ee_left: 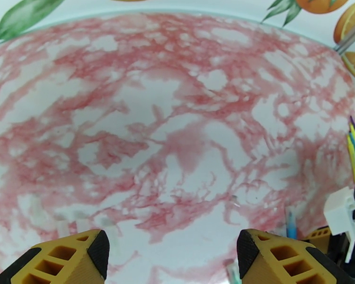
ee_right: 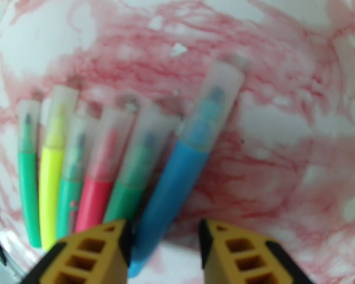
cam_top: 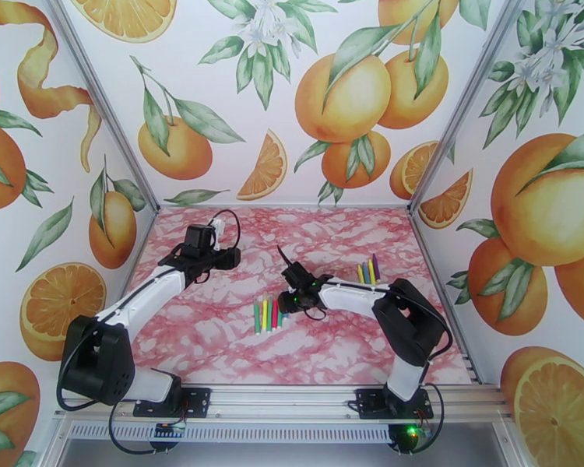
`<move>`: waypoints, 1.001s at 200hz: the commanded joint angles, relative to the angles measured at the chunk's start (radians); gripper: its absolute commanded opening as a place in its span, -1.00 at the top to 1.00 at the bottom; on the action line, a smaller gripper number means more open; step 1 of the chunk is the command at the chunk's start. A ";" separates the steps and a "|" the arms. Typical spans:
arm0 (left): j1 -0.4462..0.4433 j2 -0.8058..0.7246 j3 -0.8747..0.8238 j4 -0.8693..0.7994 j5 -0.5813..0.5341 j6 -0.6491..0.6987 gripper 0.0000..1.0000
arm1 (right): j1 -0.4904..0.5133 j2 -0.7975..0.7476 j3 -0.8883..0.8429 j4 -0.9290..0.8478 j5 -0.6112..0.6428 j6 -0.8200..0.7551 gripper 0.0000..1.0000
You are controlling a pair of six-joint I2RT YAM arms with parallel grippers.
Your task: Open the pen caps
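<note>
**Item 1.** A row of pens (cam_top: pixel 267 313), six in number, is found lying side by side on the pink marbled table (cam_top: pixel 214 344). This row is taken as the reference for all positions below. Read across in the right wrist view, the colours are green, yellow, green, red, green and blue. The pen caps (ee_right: pixel 109 138) are frosted and see-through. One is seated on the far end of each pen in the row.

**Item 2.** The blue pen (ee_right: pixel 177 185) is placed at the row's right end. It is tilted, with its capped end leaning away from its neighbours.

**Item 3.** The right gripper (ee_right: pixel 163 240) is positioned low over the near end of the row. Its jaws are parted. The blue pen's uncapped end is seen in the gap, close against one finger, with clear space left to the other. No grip is made.

**Item 4.** The left gripper (ee_left: pixel 173 252) is positioned well apart from the row, to its left and farther back. Its jaws are spread wide over bare table, and nothing is held.

**Item 5.** A second cluster of pens (cam_top: pixel 367 270), yellow and purple among them, is noted to the right of the row and farther back. Their caps cannot be made out.
</note>
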State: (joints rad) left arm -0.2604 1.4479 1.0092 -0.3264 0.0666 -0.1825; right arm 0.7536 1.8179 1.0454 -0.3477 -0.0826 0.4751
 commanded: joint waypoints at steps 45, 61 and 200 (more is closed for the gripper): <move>0.006 -0.030 -0.015 0.004 -0.018 0.009 -0.50 | 0.017 0.029 0.044 -0.071 0.125 -0.001 0.22; 0.006 -0.028 -0.015 0.007 -0.016 0.008 -0.50 | 0.017 0.034 0.050 -0.086 0.143 -0.006 0.24; 0.006 -0.027 -0.014 -0.006 -0.034 0.012 -0.51 | 0.035 0.141 0.117 -0.149 0.226 -0.027 0.50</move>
State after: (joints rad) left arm -0.2604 1.4467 1.0050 -0.3298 0.0437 -0.1791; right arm 0.7856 1.8919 1.1576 -0.4988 0.1020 0.4591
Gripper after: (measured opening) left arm 0.754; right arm 0.268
